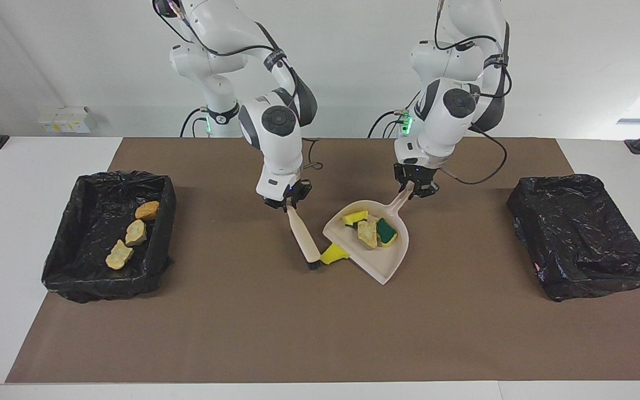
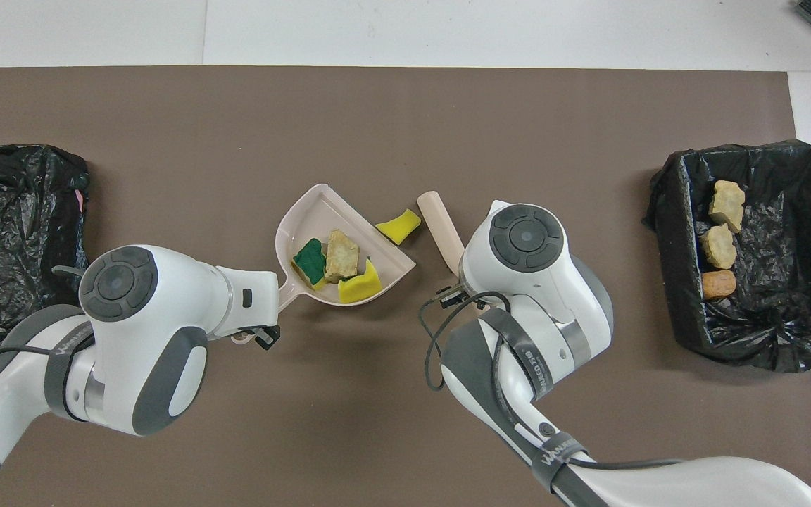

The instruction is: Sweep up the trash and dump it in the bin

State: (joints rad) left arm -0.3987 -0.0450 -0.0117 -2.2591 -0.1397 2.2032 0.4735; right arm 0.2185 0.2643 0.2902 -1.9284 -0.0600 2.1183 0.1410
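Trash is split three ways: three tan lumps (image 1: 133,233) lie in the lined bin (image 1: 108,239) at the right arm's end of the table, three pieces sit in the dustpan (image 1: 373,240) near the table's middle, and one loose yellow sponge scrap (image 1: 334,254) lies on the brown mat (image 1: 320,333) just outside the pan's open lip.

The right gripper (image 1: 285,204) is clamped on the handle of the brush (image 1: 304,240). The brush slants down to the mat, its bristle end touching or just beside the loose scrap, on the side toward the right arm's end of the table. The left gripper (image 1: 414,191) is clamped on the dustpan handle, which holds the pan with its lip toward the scrap.

The scrap lies between the bristles and the lip. The brush's long axis runs away from the robots, roughly across the sweep path. The coming stroke should therefore push toward the left arm's end, straight into the pan. A second covered bin (image 1: 581,236) stands at the left arm's end.
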